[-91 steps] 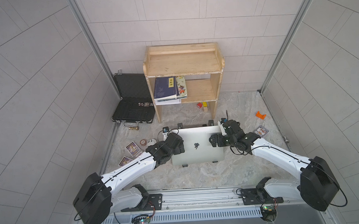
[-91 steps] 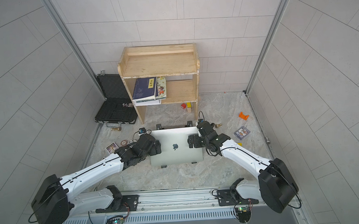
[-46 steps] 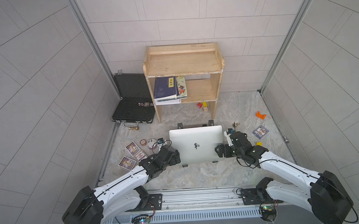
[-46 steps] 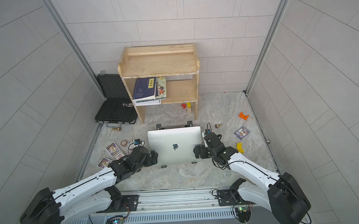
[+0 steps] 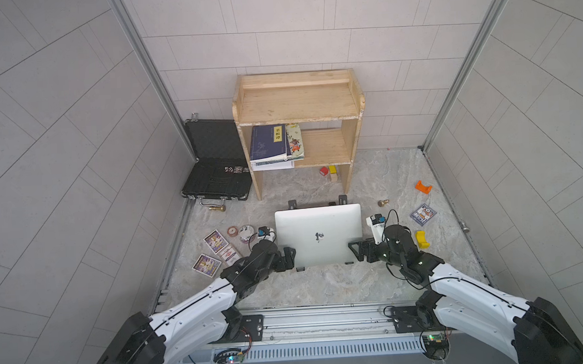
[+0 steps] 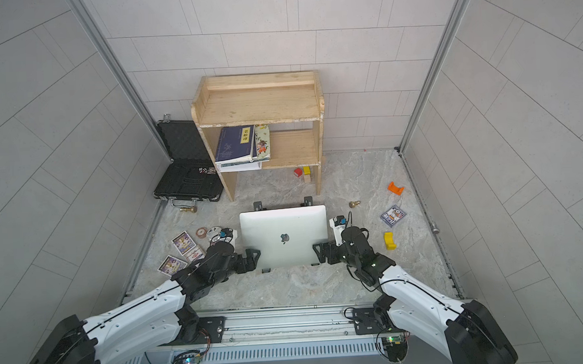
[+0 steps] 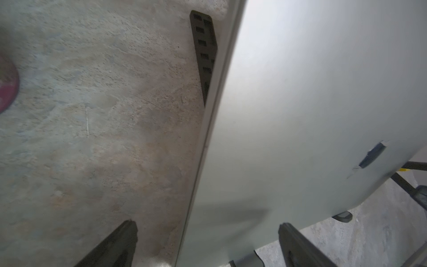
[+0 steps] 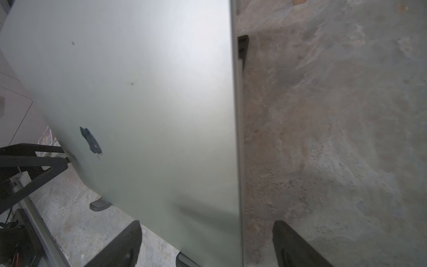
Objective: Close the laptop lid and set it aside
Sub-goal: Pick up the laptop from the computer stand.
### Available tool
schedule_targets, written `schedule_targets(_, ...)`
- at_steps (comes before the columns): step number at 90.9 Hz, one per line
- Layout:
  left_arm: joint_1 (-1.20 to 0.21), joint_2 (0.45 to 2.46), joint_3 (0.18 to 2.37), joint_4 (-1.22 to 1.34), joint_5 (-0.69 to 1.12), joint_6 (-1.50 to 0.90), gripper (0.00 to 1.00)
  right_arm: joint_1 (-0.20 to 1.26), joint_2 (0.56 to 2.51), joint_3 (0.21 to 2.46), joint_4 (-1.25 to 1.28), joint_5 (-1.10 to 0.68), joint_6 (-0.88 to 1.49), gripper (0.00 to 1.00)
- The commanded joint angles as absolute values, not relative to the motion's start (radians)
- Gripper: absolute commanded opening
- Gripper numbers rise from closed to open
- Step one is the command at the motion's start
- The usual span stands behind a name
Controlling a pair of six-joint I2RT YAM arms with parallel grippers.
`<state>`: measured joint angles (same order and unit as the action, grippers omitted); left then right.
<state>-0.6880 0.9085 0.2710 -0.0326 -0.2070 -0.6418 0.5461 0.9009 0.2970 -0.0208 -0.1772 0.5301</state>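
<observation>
- The laptop (image 5: 320, 252) sits shut in the middle of the counter (image 5: 322, 289), lying across a black folding stand (image 5: 292, 203). The stand's feet stick out past the laptop's far and near edges.
- The laptop lid (image 5: 332, 221) is down flat, silver side up, with the apple logo facing the camera in both top views.
- The left hand (image 5: 289, 257) is at the laptop's near left corner. In the left wrist view its 2 fingers (image 7: 120, 245) are spread wide. One shows over the bare counter and one over the lid side, with the laptop's left edge running between them. They pinch nothing.
- The right hand (image 5: 354, 251) is at the near right corner, mirroring the left. In the right wrist view its fingers (image 8: 291, 245) are also spread wide, with the laptop's right edge between them. They close on nothing.
- Whether any finger touches the laptop cannot be told.
- A wooden shelf (image 5: 297, 105) stands at the far side, and an open black briefcase (image 5: 215, 179) lies at the far left.
- Picture cards (image 5: 215, 240) lie left of the laptop and a yellow block (image 5: 421, 239) lies to the right.
</observation>
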Motion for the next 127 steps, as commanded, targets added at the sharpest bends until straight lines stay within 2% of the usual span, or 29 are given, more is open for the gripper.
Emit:
schedule_targets(1,-0.662,0.899,0.248,0.022,-0.145,-0.602,0.95,0.527,0.91,0.296,0.054,-0.214,0.512,0.89)
schedule_targets(29,-0.627,0.994,0.269,0.108,-0.086,-0.599,0.92,0.474,1.036,0.335,0.114,-0.305,0.513,0.85)
schedule_targets(69,-0.623,0.996,0.288,0.144,-0.031,-0.595,0.93,0.442,1.177,0.363,0.217,-0.412,0.513,0.85)
schedule_targets(98,-0.625,1.033,0.342,0.156,0.017,-0.612,0.93,0.442,1.196,0.386,0.226,-0.457,0.531,0.85)
schedule_targets(127,-0.628,0.986,0.355,0.13,0.024,-0.621,0.93,0.446,1.194,0.411,0.216,-0.482,0.553,0.85)
